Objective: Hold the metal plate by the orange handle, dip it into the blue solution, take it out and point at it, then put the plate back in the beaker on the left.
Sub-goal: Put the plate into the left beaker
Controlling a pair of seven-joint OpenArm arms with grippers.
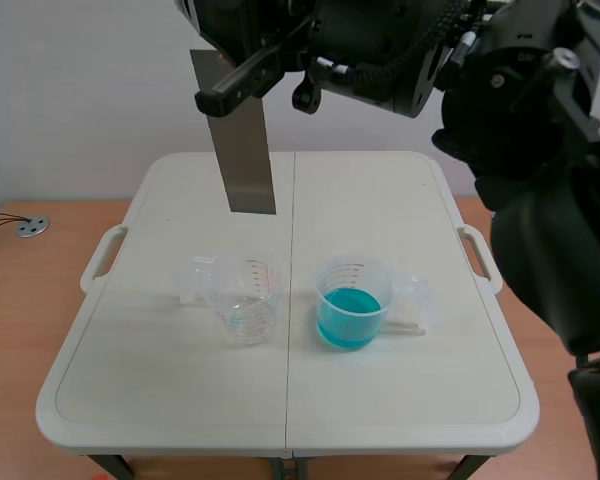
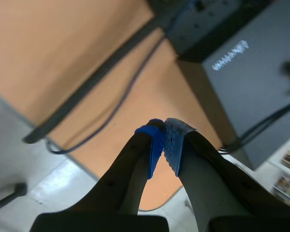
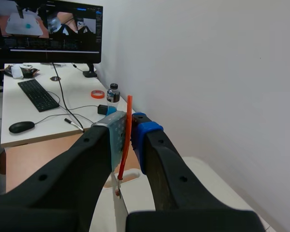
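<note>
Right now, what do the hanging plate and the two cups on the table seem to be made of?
The plate looks like metal: thin, flat, grey, dull sheen. The left beaker and the right beaker look like clear plastic: see-through walls, printed scale marks, moulded handles; glass cannot be ruled out.

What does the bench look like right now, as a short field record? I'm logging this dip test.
metal plate: hangs upright above the table, clear of both beakers
orange handle: pinched between the right jaws
right jaws: shut on the orange handle
left jaws: shut, empty
left beaker: clear, upright on the table
right beaker: upright, holds blue solution
</note>
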